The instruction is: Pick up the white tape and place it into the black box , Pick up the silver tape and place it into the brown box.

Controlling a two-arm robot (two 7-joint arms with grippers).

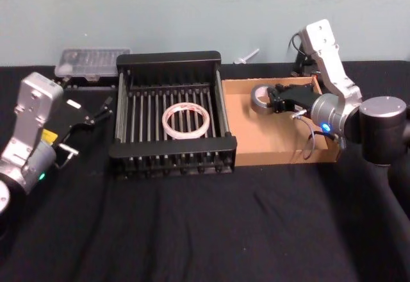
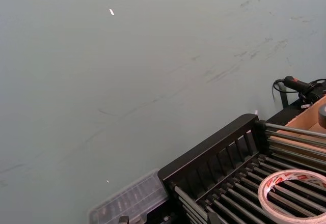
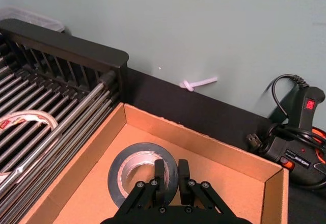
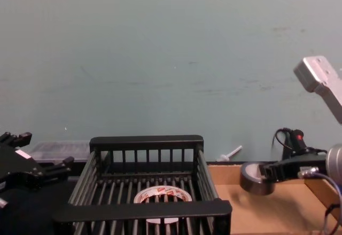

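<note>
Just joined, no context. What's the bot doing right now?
Sorting two tape rolls into boxes. The white tape already lies flat in the black box. The right gripper is shut on the rim of the silver tape and holds it over the brown box; in the chest view the roll hangs just above the floor, so it is not released yet. The left gripper is open and idle, left of the black box.

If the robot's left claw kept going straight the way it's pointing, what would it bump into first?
Probably the black box. The left gripper sits open beside it, aimed at its near side wall, with only bare black tabletop between them. The white tape lies inside, beyond that wall. Height is hard to judge, so it might pass over the rim.
</note>
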